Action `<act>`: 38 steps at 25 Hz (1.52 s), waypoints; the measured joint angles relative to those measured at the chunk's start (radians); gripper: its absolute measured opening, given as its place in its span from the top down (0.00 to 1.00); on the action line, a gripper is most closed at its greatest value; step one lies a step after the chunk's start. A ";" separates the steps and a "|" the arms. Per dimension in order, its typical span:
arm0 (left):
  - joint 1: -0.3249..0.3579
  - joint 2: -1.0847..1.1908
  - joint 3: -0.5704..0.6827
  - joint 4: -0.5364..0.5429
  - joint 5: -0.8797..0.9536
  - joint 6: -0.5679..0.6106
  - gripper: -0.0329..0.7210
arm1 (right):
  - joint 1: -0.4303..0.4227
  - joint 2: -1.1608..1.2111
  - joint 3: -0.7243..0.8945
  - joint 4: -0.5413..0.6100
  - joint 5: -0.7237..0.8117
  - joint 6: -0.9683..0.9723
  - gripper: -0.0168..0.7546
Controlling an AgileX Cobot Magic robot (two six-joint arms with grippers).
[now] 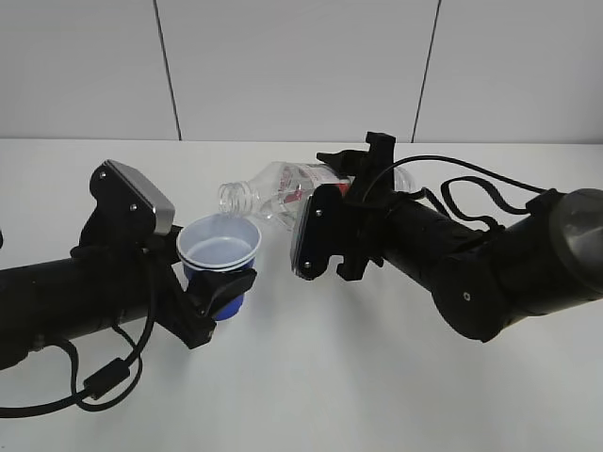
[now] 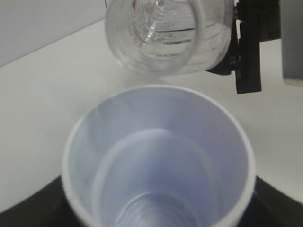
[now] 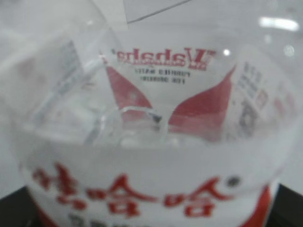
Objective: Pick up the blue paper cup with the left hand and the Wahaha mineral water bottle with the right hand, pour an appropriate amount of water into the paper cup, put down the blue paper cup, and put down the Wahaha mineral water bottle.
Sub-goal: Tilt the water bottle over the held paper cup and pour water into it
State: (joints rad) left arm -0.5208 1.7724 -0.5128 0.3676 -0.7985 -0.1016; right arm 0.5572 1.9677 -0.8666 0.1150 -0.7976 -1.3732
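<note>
Water-pouring is the step in hand, by the look of it: the Wahaha mineral water bottle (image 1: 283, 193) lies tipped almost level in the air, its open neck just above and behind the rim of the blue paper cup (image 1: 220, 252). The right end effector (image 1: 341, 218) is clenched around the bottle's labelled body; the left end effector (image 1: 215, 294) grasps the cup about mid-way up its blue wall and holds it upright, off the worktop (image 1: 311, 377).

I judge the cup light and soft-walled (thin paper, easily crushed), so a gentle squeeze suits it, and any hard pinch would oval the rim. The bottle is thin ribbed plastic, likely slippery and springy; holding it at the label band, as now, keeps the neck free. A hard squeeze could spurt water.

From the left wrist view the cup (image 2: 158, 161) looks empty or nearly so; I cannot tell whether water is flowing.

Around them the worktop is plain white, a grey panelled wall (image 1: 301, 66) behind. Nothing stands between the neck and the cup.
</note>
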 joint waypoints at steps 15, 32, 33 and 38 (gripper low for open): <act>0.000 0.000 0.000 0.009 0.052 0.000 0.26 | 0.000 0.000 0.000 0.034 -0.006 -0.137 0.31; 0.000 0.000 0.000 0.009 0.091 0.000 0.26 | 0.000 0.000 0.000 0.034 -0.006 -0.219 0.31; 0.000 0.000 0.000 0.009 0.091 0.000 0.26 | 0.000 0.000 0.000 0.034 -0.006 -0.225 0.31; 0.000 0.000 0.000 0.009 0.096 0.000 0.26 | 0.000 0.000 0.000 0.034 -0.006 -0.254 0.31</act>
State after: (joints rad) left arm -0.5208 1.7724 -0.5128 0.3770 -0.7021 -0.1016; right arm 0.5572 1.9677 -0.8666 0.1490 -0.8031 -1.6270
